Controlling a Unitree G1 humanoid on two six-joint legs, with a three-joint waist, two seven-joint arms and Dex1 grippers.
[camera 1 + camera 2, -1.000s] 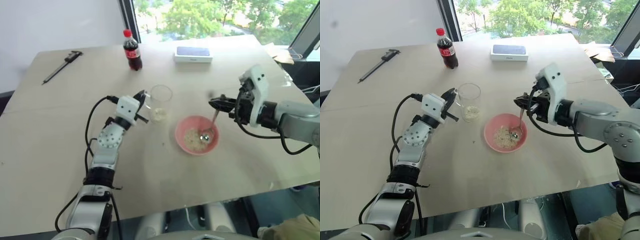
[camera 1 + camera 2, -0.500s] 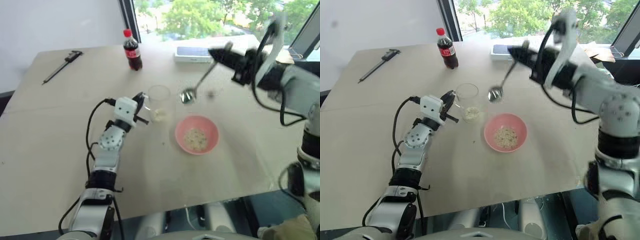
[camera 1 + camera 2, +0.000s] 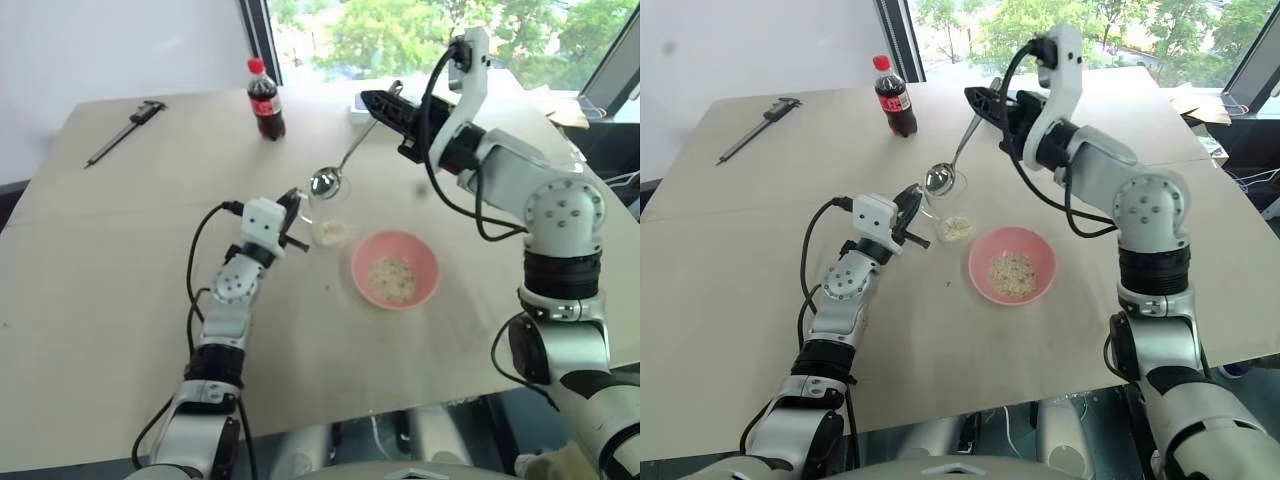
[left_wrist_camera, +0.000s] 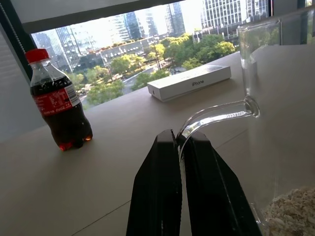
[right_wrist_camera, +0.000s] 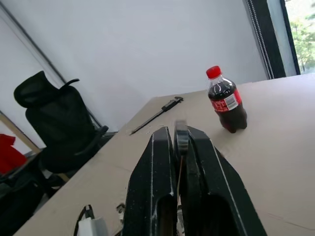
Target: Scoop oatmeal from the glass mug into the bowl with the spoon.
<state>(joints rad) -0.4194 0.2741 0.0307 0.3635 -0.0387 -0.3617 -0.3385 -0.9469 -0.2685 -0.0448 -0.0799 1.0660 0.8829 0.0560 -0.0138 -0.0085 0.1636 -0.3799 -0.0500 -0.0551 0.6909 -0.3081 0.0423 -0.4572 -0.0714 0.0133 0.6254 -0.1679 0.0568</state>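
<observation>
The right gripper (image 3: 980, 101) is pinched shut on the thin end of the spoon (image 3: 958, 152). The spoon hangs down from it toward 7 o'clock, and its shiny round end sits just above the top of the glass mug (image 3: 945, 215). I cannot tell if the round end has any oatmeal on it — it looks empty.

The left gripper (image 4: 179, 142) is pinched shut too, on the little clear handle of the mug. It holds the mug steady from the 9 o'clock side. At the bottom of the mug lies a small heap of oatmeal (image 3: 957, 230).

From the mug, the pink bowl (image 3: 1038, 276) is just beside it at about 4 o'clock. It already has a pale pile of flakes in the middle, so some of the job is done. But there is oatmeal left in the mug, so I think more scoops are needed. The next step looks like dipping the spoon down into the mug, lifting some flakes and carrying them over to the bowl.

Farther out on the table (image 3: 760, 300), a cola bottle (image 3: 891, 100) stands at 11 o'clock from the mug, well apart. A white box (image 4: 190, 82) lies near the far edge, and a dark caliper tool (image 3: 758, 128) lies away at 10 o'clock — none of these are in the way.
</observation>
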